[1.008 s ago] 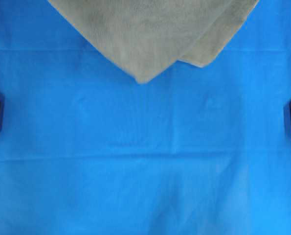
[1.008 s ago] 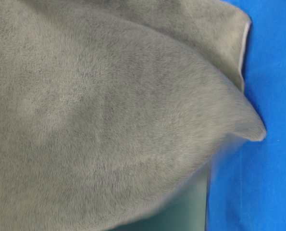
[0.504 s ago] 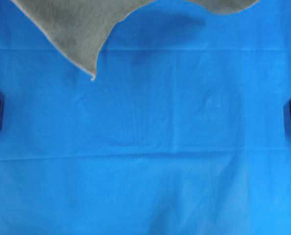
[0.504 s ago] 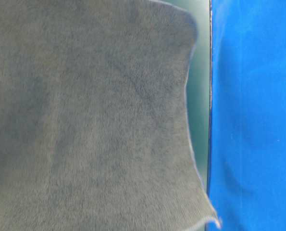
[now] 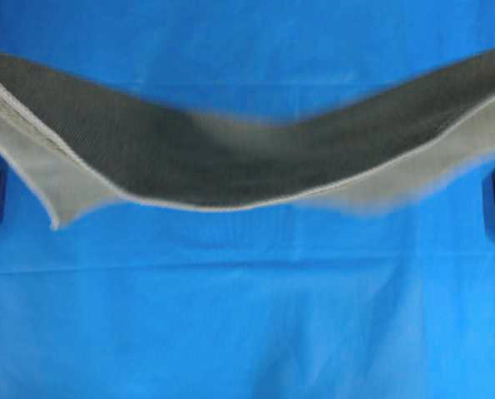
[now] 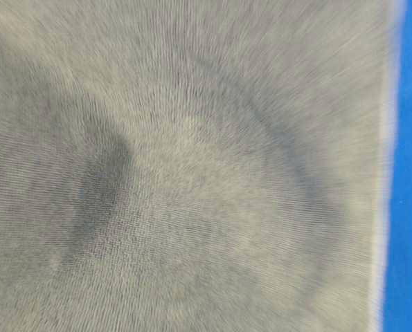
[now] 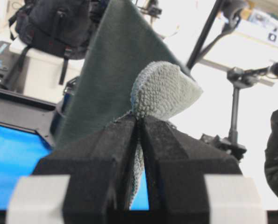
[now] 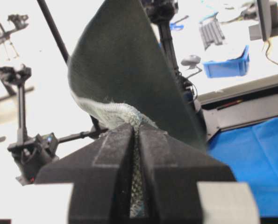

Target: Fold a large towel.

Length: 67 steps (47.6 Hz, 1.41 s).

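Towel (image 5: 230,162) stretched from 9 to 3 o'clock, apparently above the blue-covered tabletop (image 5: 247,316); corners clamped in left hand (image 7: 139,122) and right hand (image 8: 135,127).

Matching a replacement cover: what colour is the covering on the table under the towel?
Plain bright blue table covering, clearest in the overhead view.

Towel (image 5: 230,162) stretched left to right above table covering (image 5: 247,316), sagging mid-span, ends beyond both edges.
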### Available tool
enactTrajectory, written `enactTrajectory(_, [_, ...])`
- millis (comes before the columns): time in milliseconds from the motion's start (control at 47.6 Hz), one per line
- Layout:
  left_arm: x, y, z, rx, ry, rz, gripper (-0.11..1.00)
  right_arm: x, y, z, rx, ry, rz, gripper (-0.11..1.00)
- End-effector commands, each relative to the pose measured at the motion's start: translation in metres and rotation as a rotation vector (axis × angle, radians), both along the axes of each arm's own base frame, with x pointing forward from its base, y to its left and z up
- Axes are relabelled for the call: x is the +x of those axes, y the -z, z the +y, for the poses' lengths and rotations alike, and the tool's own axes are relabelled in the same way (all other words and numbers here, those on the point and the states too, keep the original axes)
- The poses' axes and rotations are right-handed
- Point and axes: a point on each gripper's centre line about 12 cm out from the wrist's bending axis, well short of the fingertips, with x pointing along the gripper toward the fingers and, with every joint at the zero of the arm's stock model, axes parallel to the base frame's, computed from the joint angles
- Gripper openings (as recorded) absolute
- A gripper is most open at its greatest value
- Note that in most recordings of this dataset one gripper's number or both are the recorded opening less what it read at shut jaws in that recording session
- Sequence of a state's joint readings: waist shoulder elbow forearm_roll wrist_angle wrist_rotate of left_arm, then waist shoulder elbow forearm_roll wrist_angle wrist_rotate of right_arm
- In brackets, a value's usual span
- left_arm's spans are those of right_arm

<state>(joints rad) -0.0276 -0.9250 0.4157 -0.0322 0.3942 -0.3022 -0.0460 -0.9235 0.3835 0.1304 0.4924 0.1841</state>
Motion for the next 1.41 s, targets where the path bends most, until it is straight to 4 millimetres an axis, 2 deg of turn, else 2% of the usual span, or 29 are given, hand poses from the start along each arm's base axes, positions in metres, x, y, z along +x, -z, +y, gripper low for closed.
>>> enactTrajectory(0, [-0.003,-0.010,0.006,-0.011,-0.031,-0.026,0.03,-0.003,-0.011,0.000,-0.008,0.003,-0.035,0.03])
enactTrajectory(105, [0.000,-0.007,0.016,-0.029,-0.087,-0.014,0.03,-0.004,-0.011,-0.002,-0.033,0.021,-0.031,0.03])
enactTrajectory(210, [0.009,0.005,0.030,-0.051,-0.159,0.033,0.03,-0.002,-0.004,-0.008,-0.061,0.063,0.016,0.03])
enactTrajectory(315, [0.022,0.034,0.051,-0.112,-0.253,0.137,0.03,0.005,0.014,-0.022,-0.075,0.138,0.116,0.03])
enactTrajectory(441, [0.034,0.075,0.071,-0.200,-0.335,0.249,0.03,0.018,0.051,-0.043,-0.029,0.226,0.284,0.03])
enactTrajectory(483, [0.038,0.095,0.079,-0.227,-0.366,0.296,0.03,0.021,0.064,-0.050,-0.010,0.256,0.331,0.03])
enactTrajectory(630, [0.042,0.146,0.104,-0.285,-0.468,0.423,0.03,0.028,0.110,-0.084,0.017,0.402,0.490,0.03])
enactTrajectory(735, [0.039,0.171,0.125,-0.297,-0.553,0.480,0.03,0.024,0.139,-0.117,0.003,0.542,0.593,0.03])
enactTrajectory(840, [0.034,0.186,0.151,-0.293,-0.644,0.495,0.03,0.015,0.155,-0.150,-0.018,0.678,0.669,0.03])
enactTrajectory(945, [0.033,0.191,0.170,-0.247,-0.696,0.486,0.03,0.003,0.166,-0.187,-0.047,0.813,0.726,0.03])
enactTrajectory(1050, [0.039,0.194,0.182,-0.194,-0.710,0.486,0.03,0.000,0.175,-0.209,-0.052,0.871,0.745,0.03])
enactTrajectory(1154, [0.044,0.198,0.185,-0.179,-0.703,0.509,0.03,0.005,0.180,-0.216,-0.047,0.871,0.744,0.03])
enactTrajectory(1217, [0.044,0.203,0.183,-0.184,-0.696,0.523,0.03,0.008,0.183,-0.214,-0.033,0.857,0.746,0.03])
enactTrajectory(1322, [0.045,0.212,0.169,-0.181,-0.652,0.562,0.03,0.010,0.188,-0.199,0.007,0.810,0.751,0.03])
enactTrajectory(1385, [0.047,0.219,0.155,-0.172,-0.607,0.585,0.03,0.013,0.195,-0.178,0.040,0.745,0.757,0.03])
